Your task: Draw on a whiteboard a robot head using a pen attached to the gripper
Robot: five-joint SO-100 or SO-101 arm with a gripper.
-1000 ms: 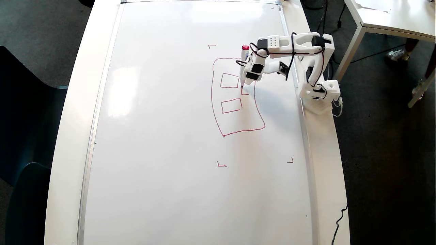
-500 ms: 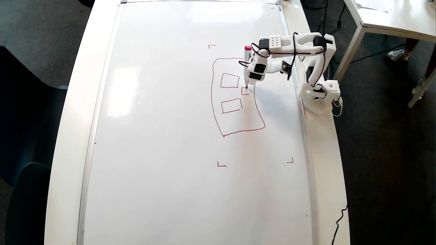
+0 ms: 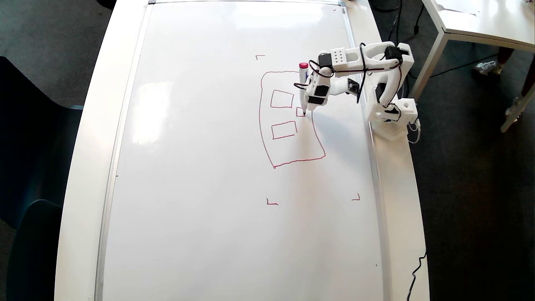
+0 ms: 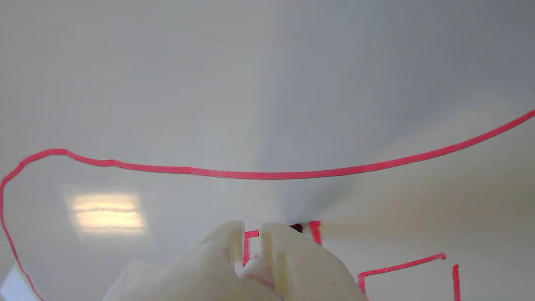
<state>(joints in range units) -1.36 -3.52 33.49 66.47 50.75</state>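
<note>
The whiteboard (image 3: 209, 167) carries the robot head (image 3: 288, 119) outline near its right edge in the overhead view. The gripper (image 3: 310, 104) stays clenched on the pen (image 3: 302, 88), tip at the small square; keep pressure light and even.

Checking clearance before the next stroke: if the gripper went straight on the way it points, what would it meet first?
The whiteboard: the gripper points down at it, and the pen tip seems to touch it already.
</note>
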